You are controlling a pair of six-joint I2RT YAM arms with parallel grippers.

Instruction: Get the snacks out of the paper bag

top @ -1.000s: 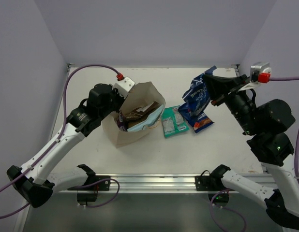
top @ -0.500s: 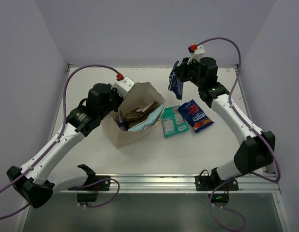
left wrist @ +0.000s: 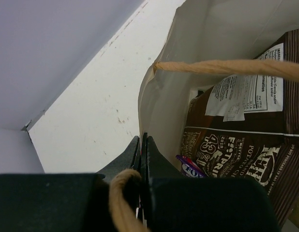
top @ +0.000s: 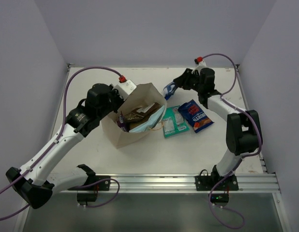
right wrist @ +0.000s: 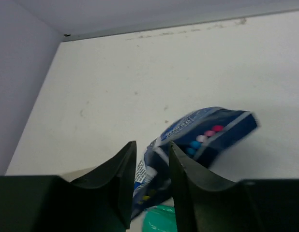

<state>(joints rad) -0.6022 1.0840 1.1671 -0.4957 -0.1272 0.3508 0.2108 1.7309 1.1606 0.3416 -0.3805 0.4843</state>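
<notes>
Three snacks are out of the paper bag (top: 127, 137). The teal packet (top: 172, 121) lies just right of it, and the blue-and-red packet (top: 195, 115) is right of that. The dark blue packet (top: 170, 90) is further back, at the right gripper (top: 177, 87).

At least three more are in the bag: a brown packet (top: 140, 114), a light blue packet (top: 145, 124) and a purple packet (top: 121, 123) at the left wall.

Right gripper: jaws apart, with the dark blue packet's near end in the gap. The packet is blurred in the wrist view, so I can't tell if it's touching a finger or lying free.

Left gripper (left wrist: 142, 154): jaws together, clamped on the bag's left rim, holding the mouth open toward the right.

Handling:
- The packets look light, air-puffed, crinkly and slick, and the contents would likely crush.
- Pinch a crimped seal edge or a corner, not the belly.
- The bag is thin, soft paper and would likely drag along if a packet snags, so the rim hold matters.

Views:
- Left wrist shows the brown packet's label side, the purple packet tucked against it, and a twisted handle (left wrist: 227, 67) across the mouth, which is a snag risk.
- Only the top view shows the layout outside the bag.
- Only the right wrist view shows the jaw gap.
</notes>
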